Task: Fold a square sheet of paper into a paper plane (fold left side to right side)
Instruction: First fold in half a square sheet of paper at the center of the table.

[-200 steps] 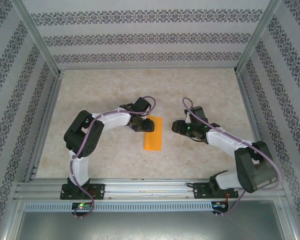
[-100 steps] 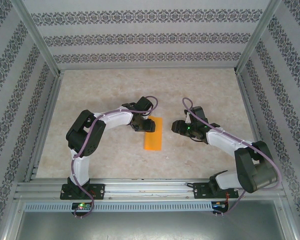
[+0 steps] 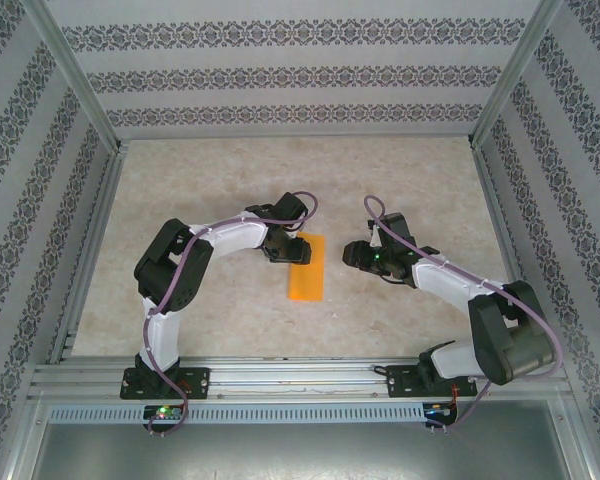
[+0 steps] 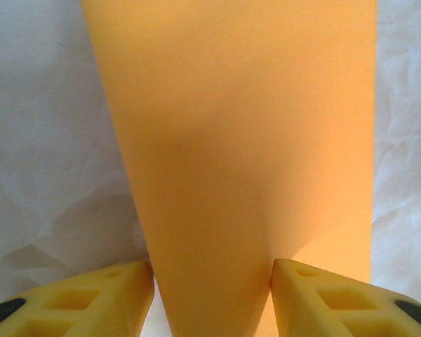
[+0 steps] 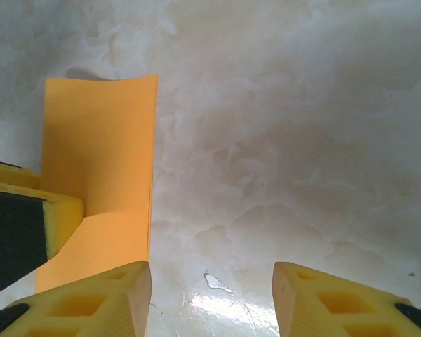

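Easing wider, the left gripper [image 4: 212, 279] stands parted over the thin bright orange sheet of paper [image 3: 306, 272], folded into a strip on the marbled table [image 5: 302, 140], the right gripper [image 5: 210, 281] parted alongside, so the half-fold seems done.

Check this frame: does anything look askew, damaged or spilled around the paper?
One thing stands out. The square sheet of paper, already folded into a narrow strip, does not lie flat: one short edge bows up and casts a shadow on the table. The left gripper straddles the strip's left edge. No tears or spills are visible.

Orange paper [image 3: 307, 275] far end hidden under left hand [image 3: 290, 250] — contact unclear.
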